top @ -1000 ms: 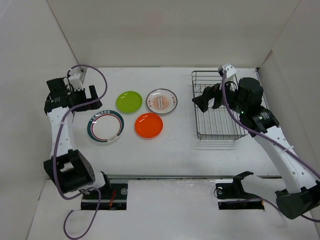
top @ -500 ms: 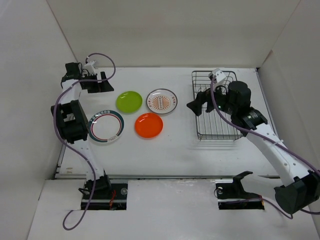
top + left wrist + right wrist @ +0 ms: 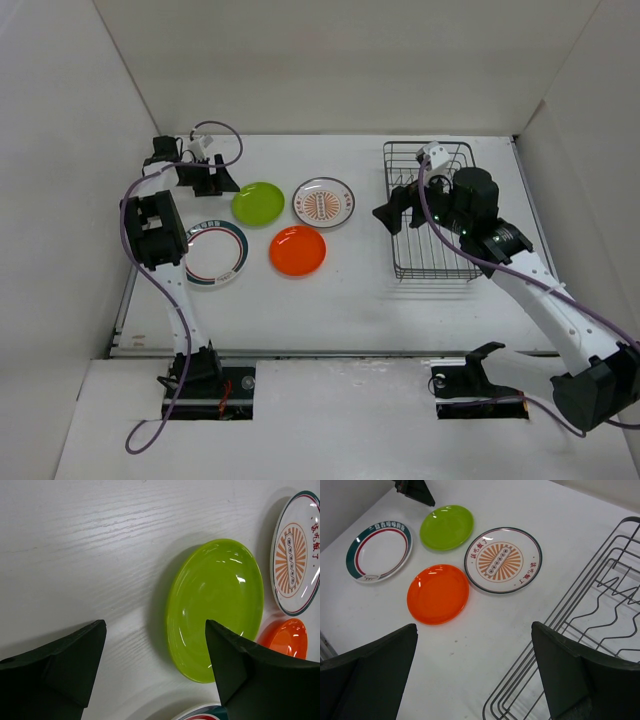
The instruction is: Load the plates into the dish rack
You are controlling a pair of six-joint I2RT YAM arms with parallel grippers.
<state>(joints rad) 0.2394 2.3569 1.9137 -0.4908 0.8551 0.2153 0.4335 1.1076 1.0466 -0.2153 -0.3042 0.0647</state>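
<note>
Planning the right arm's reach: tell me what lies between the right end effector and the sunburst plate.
Nothing. Only bare table separates the right end effector from the sunburst plate. The top and right wrist views both show this.

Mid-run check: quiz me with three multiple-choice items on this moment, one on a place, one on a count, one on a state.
1. Which plate lies nearest the dish rack?
A) lime green plate
B) sunburst plate
C) ringed plate

2. How many plates stand in the rack?
A) none
B) two
C) four

3. The left claw is:
A) open and empty
B) shut on the lime green plate
C) shut on the orange plate

Answers:
1 B: it lies closest to the rack's left side.
2 A: all four lie flat on the table.
3 A: its fingers stand wide apart, gripping nothing.
</note>
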